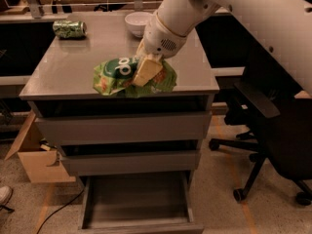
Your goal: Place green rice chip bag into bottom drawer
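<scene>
The green rice chip bag (114,76) is a crinkly bright green bag with white lettering, at the front middle of the grey cabinet top (63,67). My gripper (146,72) comes down from the upper right and is shut on the bag's right half, its tan fingers (148,70) pressed into the bag. The bag looks slightly lifted at the front edge of the top. The bottom drawer (136,204) stands pulled open below, with a bare grey floor.
A green drink can (69,29) lies on its side at the back left of the top. A white bowl (138,22) stands at the back middle. Two closed grey drawers (124,128) sit above the open one. A cardboard box (34,155) is left, a black office chair (273,140) right.
</scene>
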Robot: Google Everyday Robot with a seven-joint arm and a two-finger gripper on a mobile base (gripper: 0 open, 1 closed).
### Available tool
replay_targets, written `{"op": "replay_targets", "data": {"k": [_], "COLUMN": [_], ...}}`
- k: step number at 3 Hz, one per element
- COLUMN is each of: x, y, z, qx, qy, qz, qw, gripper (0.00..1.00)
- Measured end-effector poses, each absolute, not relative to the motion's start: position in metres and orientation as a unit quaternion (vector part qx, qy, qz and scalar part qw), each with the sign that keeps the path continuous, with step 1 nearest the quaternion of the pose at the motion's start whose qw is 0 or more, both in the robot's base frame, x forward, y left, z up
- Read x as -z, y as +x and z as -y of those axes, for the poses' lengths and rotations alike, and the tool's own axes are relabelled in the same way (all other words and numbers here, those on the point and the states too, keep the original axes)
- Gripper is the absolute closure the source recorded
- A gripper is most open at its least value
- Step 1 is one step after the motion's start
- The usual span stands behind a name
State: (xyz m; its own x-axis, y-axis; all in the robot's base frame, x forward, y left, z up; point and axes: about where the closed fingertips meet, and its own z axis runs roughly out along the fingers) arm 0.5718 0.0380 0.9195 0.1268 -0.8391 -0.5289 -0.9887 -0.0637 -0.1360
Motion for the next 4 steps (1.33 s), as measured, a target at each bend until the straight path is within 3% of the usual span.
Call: {"op": "replay_targets", "data": {"k": [1,2,4], "x": [-0.897,-0.897,-0.822], "y": [0.523,0.523,0.463], "z": [-0.047,-0.048,-0.037], "qx": [-0.219,-0.219,-0.217], "qy": [-0.722,-0.722,-0.702], "qz": [-0.632,-0.632,-0.665], "qw": [0.175,0.175,0.133], "gripper": [1.00,1.00,1.00]}}
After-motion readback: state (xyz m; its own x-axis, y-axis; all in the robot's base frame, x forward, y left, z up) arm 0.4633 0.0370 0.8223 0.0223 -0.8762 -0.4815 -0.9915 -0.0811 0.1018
